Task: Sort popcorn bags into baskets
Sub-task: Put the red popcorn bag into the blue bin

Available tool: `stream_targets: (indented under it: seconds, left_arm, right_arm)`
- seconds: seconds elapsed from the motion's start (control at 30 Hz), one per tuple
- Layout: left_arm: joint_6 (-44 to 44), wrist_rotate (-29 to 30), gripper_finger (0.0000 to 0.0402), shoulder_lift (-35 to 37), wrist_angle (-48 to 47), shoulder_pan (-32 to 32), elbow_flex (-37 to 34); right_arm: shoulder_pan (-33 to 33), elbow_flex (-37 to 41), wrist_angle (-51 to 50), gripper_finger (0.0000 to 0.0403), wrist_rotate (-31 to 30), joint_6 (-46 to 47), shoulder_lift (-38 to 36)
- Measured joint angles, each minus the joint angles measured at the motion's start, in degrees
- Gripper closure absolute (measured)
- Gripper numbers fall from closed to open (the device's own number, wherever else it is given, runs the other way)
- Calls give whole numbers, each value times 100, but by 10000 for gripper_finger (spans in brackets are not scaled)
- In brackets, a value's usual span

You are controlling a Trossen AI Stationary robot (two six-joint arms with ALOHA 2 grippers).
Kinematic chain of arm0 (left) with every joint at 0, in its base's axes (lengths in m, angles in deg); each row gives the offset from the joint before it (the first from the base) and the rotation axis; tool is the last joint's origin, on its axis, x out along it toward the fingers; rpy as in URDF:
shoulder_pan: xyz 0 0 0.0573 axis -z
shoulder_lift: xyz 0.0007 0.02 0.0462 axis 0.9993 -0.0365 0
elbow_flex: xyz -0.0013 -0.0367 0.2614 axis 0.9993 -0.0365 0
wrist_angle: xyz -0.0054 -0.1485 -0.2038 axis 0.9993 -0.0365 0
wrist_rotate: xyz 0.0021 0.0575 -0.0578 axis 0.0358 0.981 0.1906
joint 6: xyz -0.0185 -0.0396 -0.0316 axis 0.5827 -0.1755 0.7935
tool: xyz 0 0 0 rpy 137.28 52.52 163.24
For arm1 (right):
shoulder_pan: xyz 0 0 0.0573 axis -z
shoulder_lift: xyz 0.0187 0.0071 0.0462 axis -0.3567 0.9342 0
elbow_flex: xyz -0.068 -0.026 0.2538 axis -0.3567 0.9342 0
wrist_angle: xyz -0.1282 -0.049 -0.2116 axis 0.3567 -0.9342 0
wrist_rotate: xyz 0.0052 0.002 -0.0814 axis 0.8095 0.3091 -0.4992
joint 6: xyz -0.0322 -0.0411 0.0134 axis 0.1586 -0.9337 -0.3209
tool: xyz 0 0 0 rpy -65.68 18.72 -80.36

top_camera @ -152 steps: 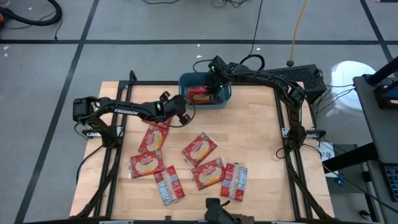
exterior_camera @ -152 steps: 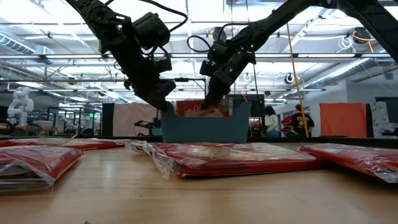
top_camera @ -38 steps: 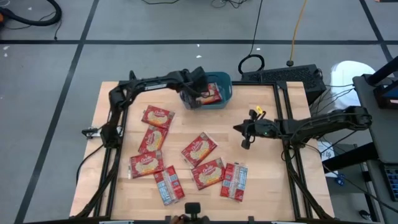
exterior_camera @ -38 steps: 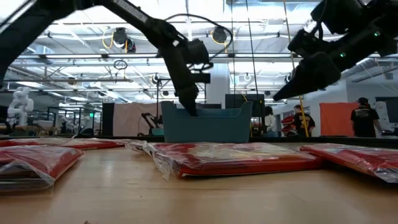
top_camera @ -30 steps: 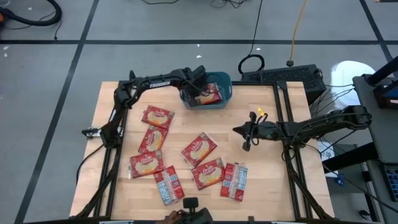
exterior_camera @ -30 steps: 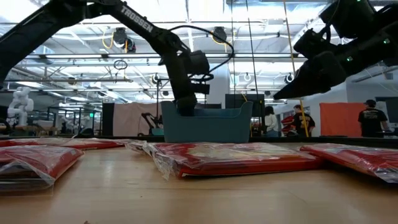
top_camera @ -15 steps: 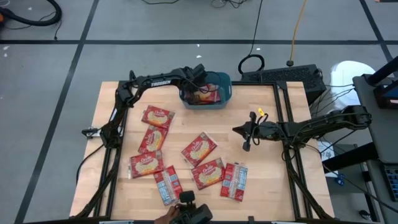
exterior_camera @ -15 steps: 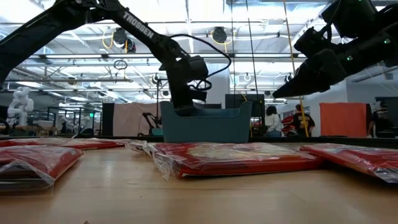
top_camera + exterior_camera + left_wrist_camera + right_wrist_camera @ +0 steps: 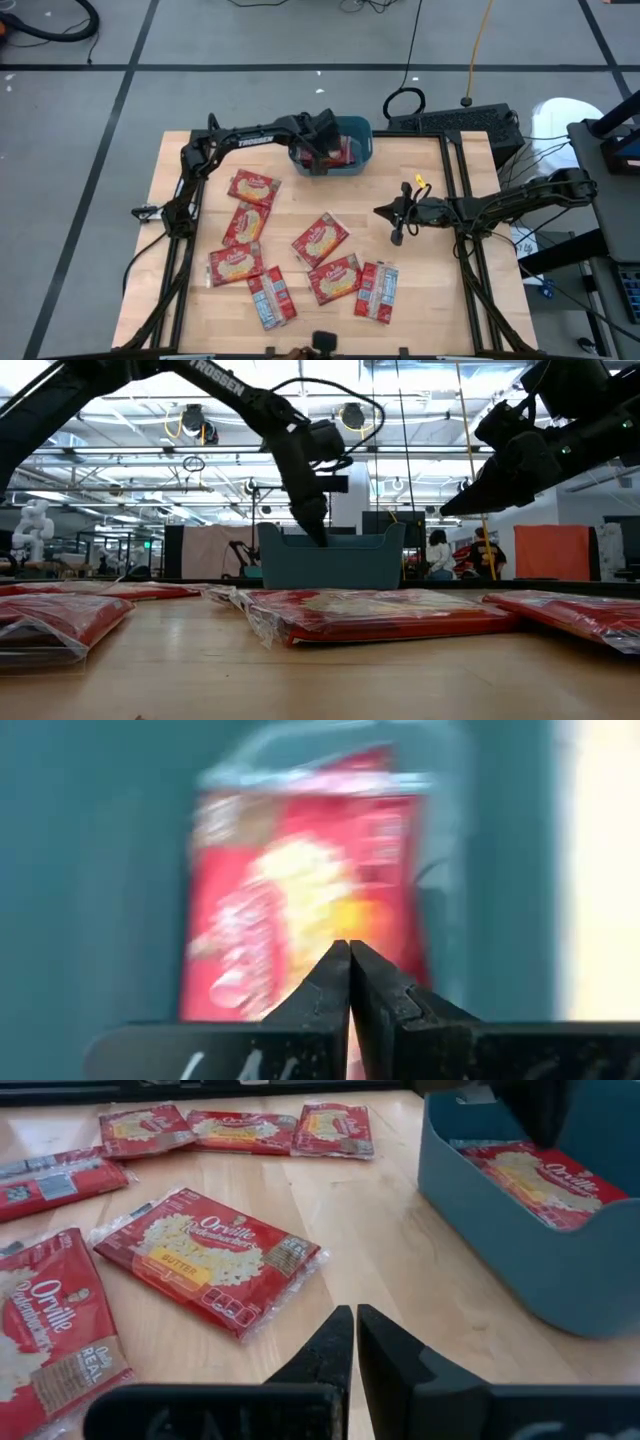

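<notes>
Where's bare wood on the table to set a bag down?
Free: the strip between the basket and the right gripper, and the far-left corner beside the left arm. Crowded: the near-centre, where seven bags lie close. The left gripper is over the basket.

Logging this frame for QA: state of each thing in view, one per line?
left gripper: shut, empty, over the tub
right gripper: shut, empty, above bare table
teal tub: upright, holds packets
packet in tub: lying flat
loose packets: seven flat on table; two show backs
</notes>
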Motion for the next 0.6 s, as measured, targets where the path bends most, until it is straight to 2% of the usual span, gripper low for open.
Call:
stream_targets:
  seconds: [0.13, 0.4, 0.53, 0.6]
  left_arm:
    - [-464, -22, 398, -240, 208, 225, -2]
    - [42, 284, 393, -380, 443, -1, -7]
    - [163, 272, 393, -380, 440, -258, -7]
    - [136, 59, 393, -380, 417, -386, -7]
  right_arm:
    - [-11, 0, 10, 390, -20, 25, 0]
    - [-12, 0, 36, 390, -1, 85, 2]
    - [-12, 0, 38, 390, -1, 85, 2]
    - [-12, 0, 38, 390, 0, 115, 2]
